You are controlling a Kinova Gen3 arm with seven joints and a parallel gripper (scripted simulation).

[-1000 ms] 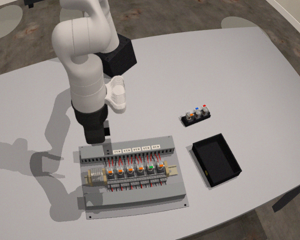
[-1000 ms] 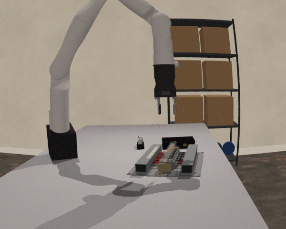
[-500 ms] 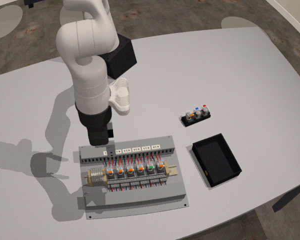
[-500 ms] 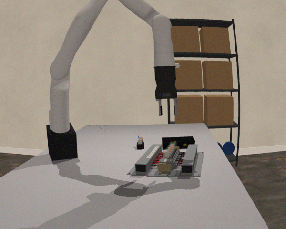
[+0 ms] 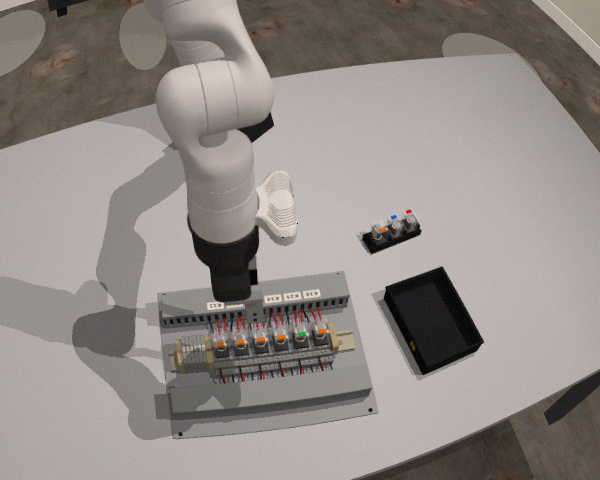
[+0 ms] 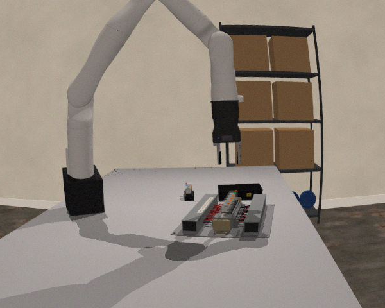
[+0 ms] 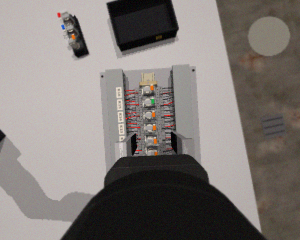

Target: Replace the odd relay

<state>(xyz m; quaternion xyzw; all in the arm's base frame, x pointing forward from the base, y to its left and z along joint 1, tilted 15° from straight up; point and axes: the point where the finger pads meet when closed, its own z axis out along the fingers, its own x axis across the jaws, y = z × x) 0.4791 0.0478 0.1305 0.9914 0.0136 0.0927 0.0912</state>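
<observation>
A grey panel holds a row of several relays. All have orange buttons except one with a green button, second from the right end; it also shows in the wrist view. A small black holder carries three spares with orange, blue and red buttons. The black tray is empty. My gripper is open and empty, high above the left part of the row; its fingertips show in the wrist view.
Wire ducts run along both long sides of the row. A beige end clamp sits at the row's end. A shelf with cardboard boxes stands behind the table. The arm base is at the table's far edge.
</observation>
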